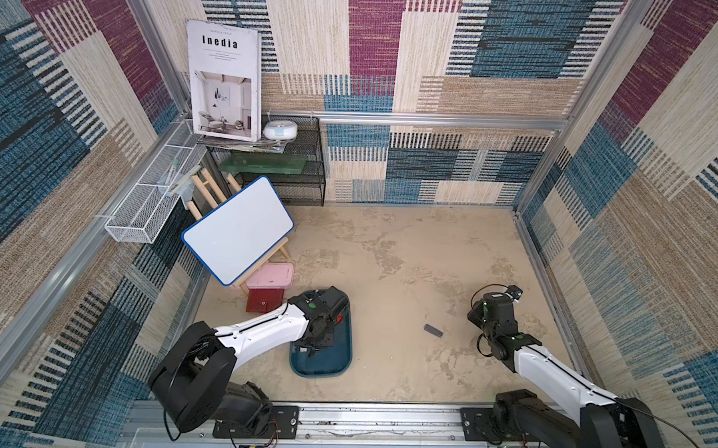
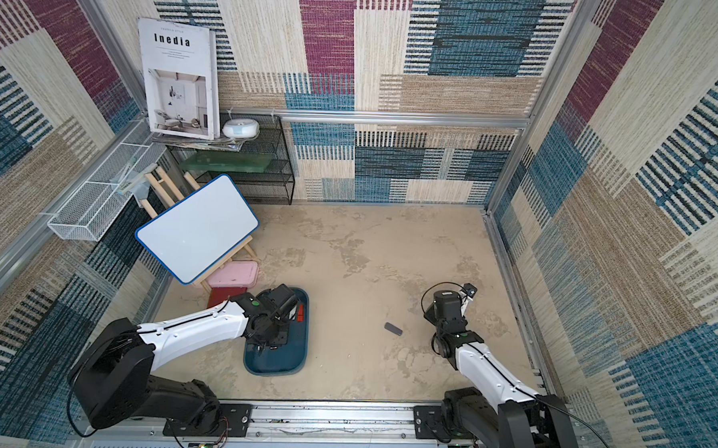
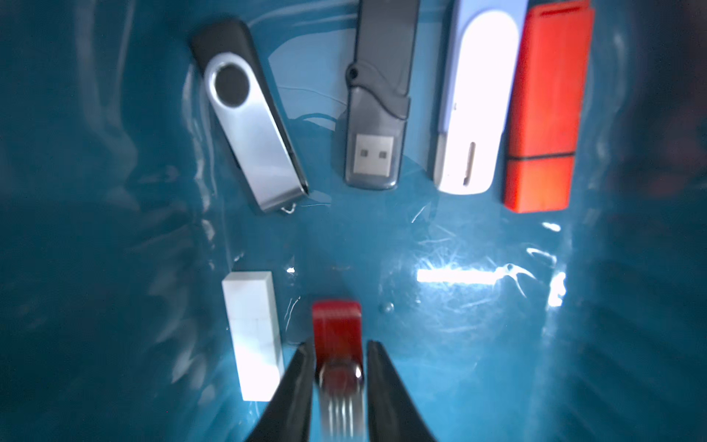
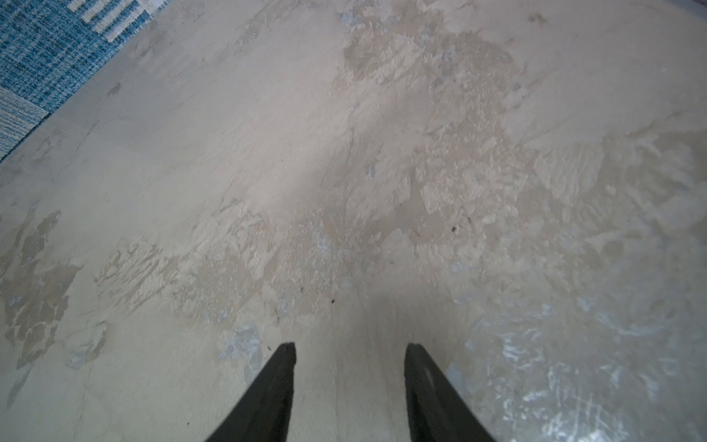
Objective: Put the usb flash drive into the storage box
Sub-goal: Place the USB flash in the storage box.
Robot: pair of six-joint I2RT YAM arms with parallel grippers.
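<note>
Left fingers (image 3: 290, 390) stand just apart around the red flash drive (image 3: 336, 329) in the storage box (image 3: 114, 229), which looks light, stiff, slick, wanting a long-side pinch; right fingers (image 4: 267, 390) spread, empty.

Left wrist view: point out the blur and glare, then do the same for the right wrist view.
Left wrist view: the dark red drive at the left gripper is smeared; glare streaks the box floor and washes out the lilac-white drive. Right wrist view: table fairly sharp, a soft shadow ahead of the right gripper.

Top views bright; left wrist view blurred, glare streaking the storage box (image 3: 478, 245).
</note>
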